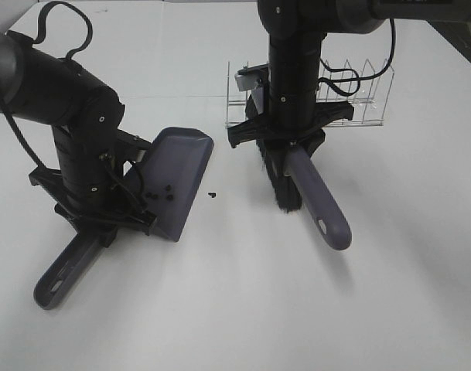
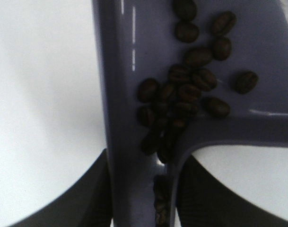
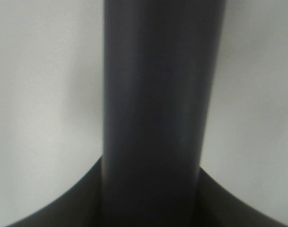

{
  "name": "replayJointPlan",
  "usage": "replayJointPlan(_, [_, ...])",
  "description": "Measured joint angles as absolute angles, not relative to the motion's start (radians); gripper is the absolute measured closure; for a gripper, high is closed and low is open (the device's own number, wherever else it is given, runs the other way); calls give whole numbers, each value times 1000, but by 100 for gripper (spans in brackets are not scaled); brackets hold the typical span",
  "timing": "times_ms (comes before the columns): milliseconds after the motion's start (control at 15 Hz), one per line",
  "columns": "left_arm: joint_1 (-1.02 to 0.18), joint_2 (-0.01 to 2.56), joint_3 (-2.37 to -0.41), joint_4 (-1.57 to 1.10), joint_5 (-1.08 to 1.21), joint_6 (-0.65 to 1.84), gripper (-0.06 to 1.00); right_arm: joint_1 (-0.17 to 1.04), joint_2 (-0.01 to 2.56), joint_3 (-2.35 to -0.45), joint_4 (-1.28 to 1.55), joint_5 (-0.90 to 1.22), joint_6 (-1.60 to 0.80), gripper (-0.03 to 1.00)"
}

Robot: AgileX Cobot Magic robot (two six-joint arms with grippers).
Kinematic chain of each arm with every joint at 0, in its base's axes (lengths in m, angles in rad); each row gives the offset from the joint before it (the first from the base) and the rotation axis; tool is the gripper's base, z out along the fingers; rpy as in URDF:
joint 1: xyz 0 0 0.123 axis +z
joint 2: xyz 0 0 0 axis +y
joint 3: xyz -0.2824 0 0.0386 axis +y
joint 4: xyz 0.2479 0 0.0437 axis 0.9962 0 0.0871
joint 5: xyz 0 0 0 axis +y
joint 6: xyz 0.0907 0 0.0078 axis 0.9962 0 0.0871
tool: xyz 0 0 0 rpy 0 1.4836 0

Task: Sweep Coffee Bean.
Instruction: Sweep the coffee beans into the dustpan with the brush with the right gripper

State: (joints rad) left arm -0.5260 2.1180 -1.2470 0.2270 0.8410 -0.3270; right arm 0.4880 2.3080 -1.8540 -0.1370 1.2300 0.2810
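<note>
My left gripper (image 1: pixel 104 220) is shut on the handle of a purple-grey dustpan (image 1: pixel 181 166) that rests on the white table. Several coffee beans (image 1: pixel 161 194) lie in the pan. The left wrist view shows them piled (image 2: pixel 188 90) where the pan (image 2: pixel 276 56) meets its handle, between my fingers (image 2: pixel 89 201). A stray bean or two (image 1: pixel 212 194) lie on the table just right of the pan's edge. My right gripper (image 1: pixel 285 145) is shut on a brush (image 1: pixel 320 205), its black bristles (image 1: pixel 284 193) on the table right of the stray beans. The right wrist view shows only the brush handle (image 3: pixel 153 109).
A clear plastic rack (image 1: pixel 359 104) stands behind the right arm. The dustpan handle's end (image 1: pixel 59 280) sticks out toward the front left. The table's back right edge (image 1: pixel 455 39) is near.
</note>
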Motion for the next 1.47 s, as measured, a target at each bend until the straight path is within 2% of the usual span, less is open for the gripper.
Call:
replayJointPlan(667, [-526,2118,-1247,233,823,-310,63,490,2416,-1915,170,1221,272,70])
replayJointPlan(1267, [-526,2118,-1247,233,819,-309,63,488,2433,-1915,694,1055,33,70])
replayJointPlan(1467, [-526,2118,-1247,233,817,-306,63,463,2411,-1914,732,1066,-15,70])
